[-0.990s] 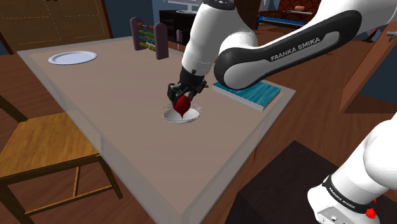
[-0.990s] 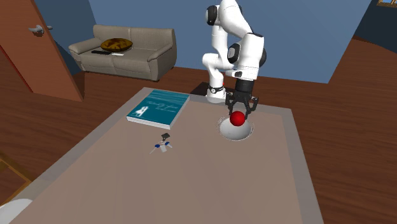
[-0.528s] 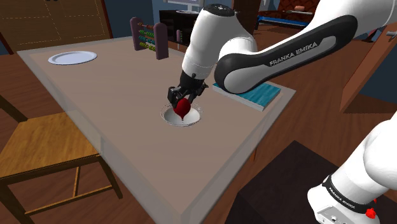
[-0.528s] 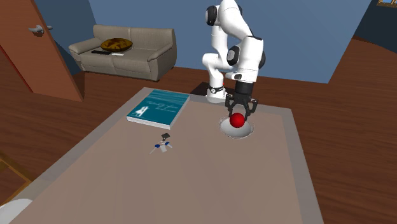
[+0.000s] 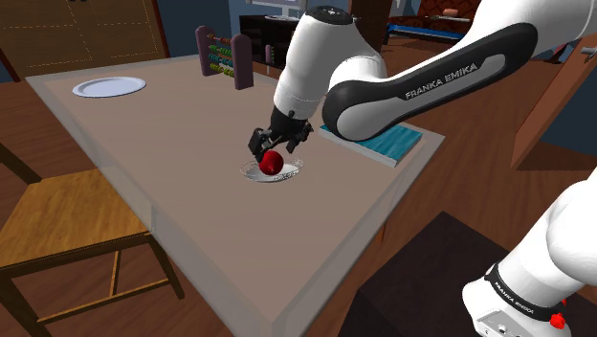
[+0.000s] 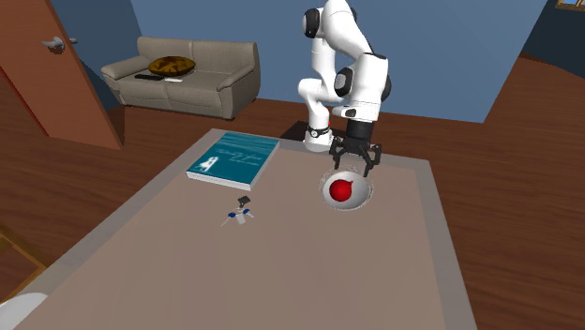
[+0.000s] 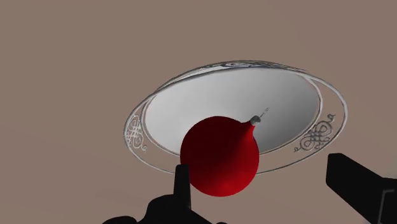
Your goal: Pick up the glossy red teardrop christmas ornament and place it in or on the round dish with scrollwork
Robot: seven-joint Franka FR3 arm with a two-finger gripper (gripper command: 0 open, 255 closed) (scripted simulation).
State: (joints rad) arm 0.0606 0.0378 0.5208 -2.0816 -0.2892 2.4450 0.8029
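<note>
The glossy red teardrop ornament (image 5: 272,164) (image 6: 344,190) lies on its side in the round white dish with scrollwork (image 5: 293,176) (image 6: 365,199), on the brown table. My black gripper (image 5: 275,144) (image 6: 352,166) hovers just above it, open, its fingers apart and not touching the ornament. In the wrist view the ornament (image 7: 219,156) rests on the dish's near side with its small cap pointing toward the dish's middle. The dish's rim (image 7: 331,102) curves around it, and the gripper (image 7: 259,168) stands spread to either side.
A teal book (image 5: 378,142) (image 6: 234,157) lies beside the dish. A small toy (image 6: 241,211) sits mid-table. An abacus (image 5: 225,56) and a white plate (image 5: 109,86) stand at the far end. A wooden chair (image 5: 67,220) is at the table's side.
The gripper came down over the dish and opened. The ornament left the fingers and now lies in the dish.
</note>
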